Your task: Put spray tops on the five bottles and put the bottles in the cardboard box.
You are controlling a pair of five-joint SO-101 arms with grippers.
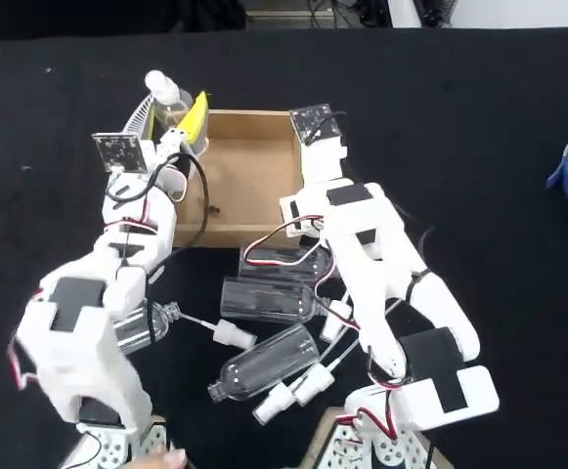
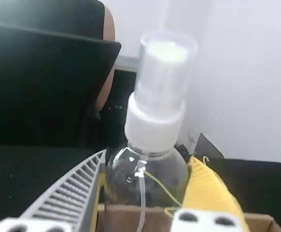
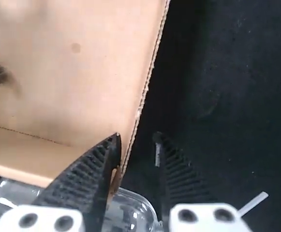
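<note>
Nearest the arm bases, four uncapped bottles (image 1: 264, 363) lie on their sides on the black desk (image 1: 459, 147), with loose spray tops (image 1: 233, 334) scattered among them. One of these bottles lies partly under the left arm.

Beyond them sits the open cardboard box (image 1: 254, 186). The right gripper (image 3: 135, 140) is at its right wall. Its black fingers are only narrowly apart and straddle the cardboard edge, one inside the box and one outside. A dark gap shows beside the outer finger, so the wall looks bracketed rather than pinched.

Farthest out, at the box's far left corner, the left gripper (image 1: 174, 122) has its grey and yellow fingers closed around the belly of the capped bottle (image 2: 155, 111). That bottle stands upright, long axis vertical, with its spray top uppermost. From above it looks to be just inside the left wall, raised over the rim.

The box floor therefore lies from the bottle toward the right arm's side. The coming move probably needs mainly a descent. The left arm alone is placed for it.
</note>
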